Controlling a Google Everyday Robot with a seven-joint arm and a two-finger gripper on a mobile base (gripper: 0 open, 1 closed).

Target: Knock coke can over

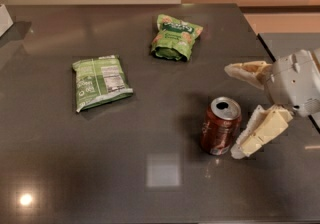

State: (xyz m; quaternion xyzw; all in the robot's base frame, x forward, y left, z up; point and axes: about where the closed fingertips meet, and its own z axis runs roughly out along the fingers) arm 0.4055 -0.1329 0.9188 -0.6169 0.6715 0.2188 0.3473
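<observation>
Coke can [220,126] stands upright on dark grey table [65,168], spread gripper [232,112] beside it.

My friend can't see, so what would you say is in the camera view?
A red soda can stands upright on a dark table, with the robot's open end effector close on its right. A flat green bag lies at left and a crumpled green bag farther back.

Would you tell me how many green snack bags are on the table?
2. One bag lies flat at mid-left; the other bag sits at the back, near the centre. None seems hidden. The open hand is at the right, beside the can.
</observation>
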